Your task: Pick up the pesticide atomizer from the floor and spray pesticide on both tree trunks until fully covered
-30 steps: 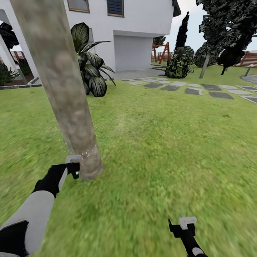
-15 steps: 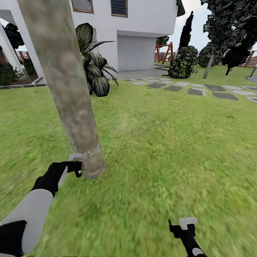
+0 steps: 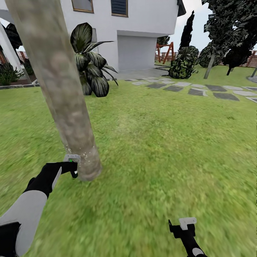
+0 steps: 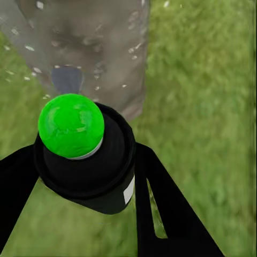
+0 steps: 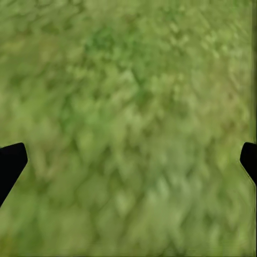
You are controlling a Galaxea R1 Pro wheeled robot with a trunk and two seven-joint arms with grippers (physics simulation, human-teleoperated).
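Left gripper (image 3: 73, 165) clamped on the pesticide atomizer (image 4: 85, 155), green top, nozzle at the tree trunk (image 3: 59, 89) base; specks there, probably droplets. Right gripper (image 3: 184, 226) spread wide over lawn (image 3: 160, 142).

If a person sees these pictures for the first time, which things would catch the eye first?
Probably the thick tree trunk, leaning up from the lawn at the head view's left. At its base the left gripper holds the pesticide atomizer, whose top glows bright green, with pale droplets speckling the bark.
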